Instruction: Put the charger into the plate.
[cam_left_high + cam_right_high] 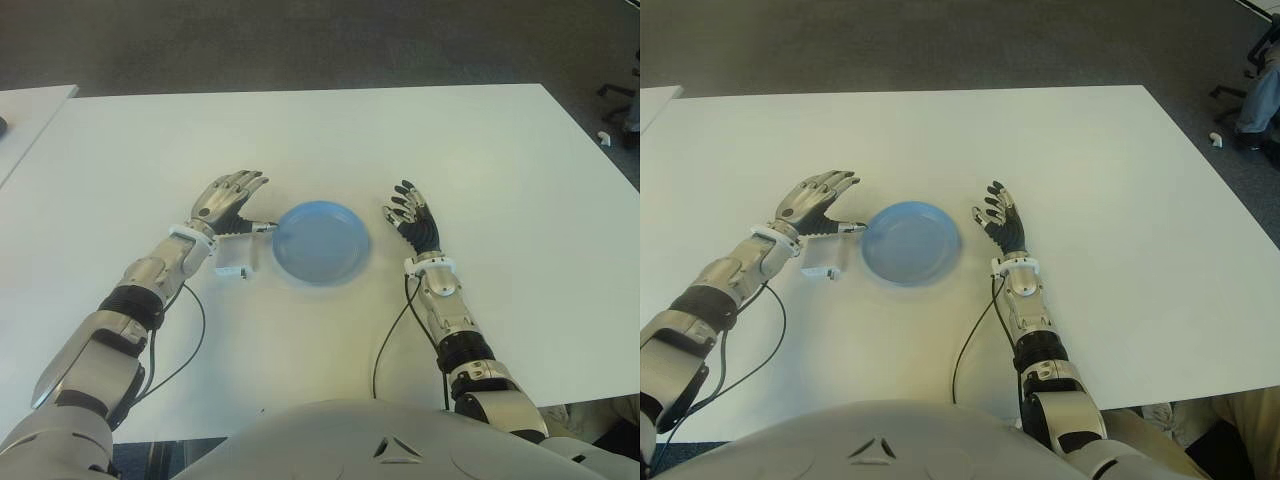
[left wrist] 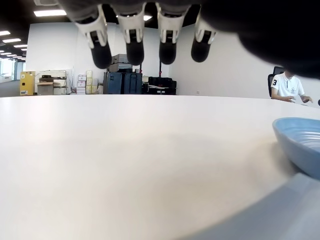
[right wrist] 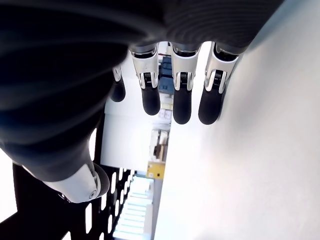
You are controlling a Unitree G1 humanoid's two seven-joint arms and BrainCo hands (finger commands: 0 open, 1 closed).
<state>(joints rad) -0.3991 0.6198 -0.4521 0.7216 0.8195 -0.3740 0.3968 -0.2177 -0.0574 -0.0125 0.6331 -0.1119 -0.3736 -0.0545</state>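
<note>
White table (image 1: 330,130), blue plate (image 1: 321,243) at centre, nothing in it. Left hand (image 1: 226,203) just left of the plate, fingers spread, holding nothing; right hand (image 1: 413,220) just right of the plate, fingers relaxed, also holding nothing. Charger (image 1: 235,269), small and white, lies on the table under the left wrist, near the plate's left rim. Step looks like pre-grasp; next move likely needs the left hand back and down over the charger to pinch it.

Charger (image 1: 234,270) beside plate (image 1: 321,242): partly covered by left wrist, shape unclear. Plate cut off at edge in left wrist view. Seated person (image 2: 290,86) beyond plate, small, cut by hand. Chair (image 1: 622,100) cropped.
</note>
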